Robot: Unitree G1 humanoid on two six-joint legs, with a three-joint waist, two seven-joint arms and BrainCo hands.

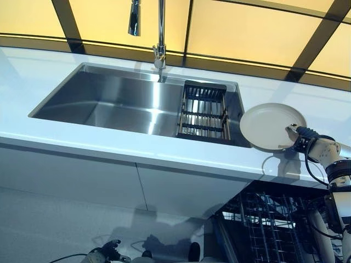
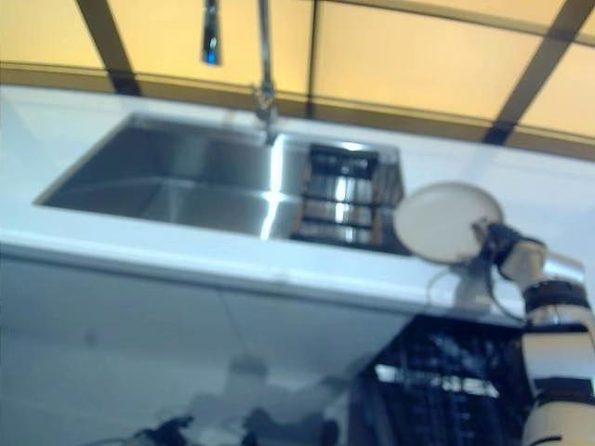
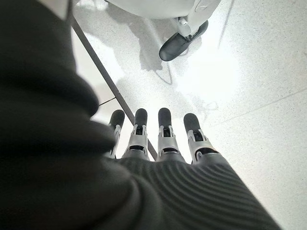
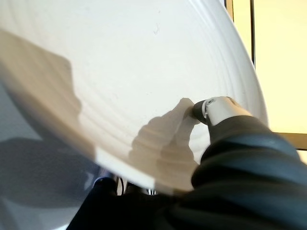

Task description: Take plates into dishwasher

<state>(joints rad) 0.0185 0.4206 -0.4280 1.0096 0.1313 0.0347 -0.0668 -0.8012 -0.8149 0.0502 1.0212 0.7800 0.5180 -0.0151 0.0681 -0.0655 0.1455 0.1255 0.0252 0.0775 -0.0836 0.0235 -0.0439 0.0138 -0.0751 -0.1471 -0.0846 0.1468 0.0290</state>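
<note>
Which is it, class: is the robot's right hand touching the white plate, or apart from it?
Touching. The right wrist view shows the right hand with its thumb pressed on the white plate; the left eye view shows it gripping the rim.

A kitchen, seemingly: steel sink (image 1: 120,101) with tap (image 1: 160,38) in a white counter (image 1: 164,156), dishwasher rack (image 1: 269,222) below.

Right robot hand (image 1: 303,138) pinching cream plate (image 1: 270,126) above white counter (image 1: 164,156), beside steel sink (image 1: 126,101)

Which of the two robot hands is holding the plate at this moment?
The right hand holds it, pinching the white plate at its rim beside the sink. The left hand hangs low over the floor with straight fingers, holding nothing.
</note>
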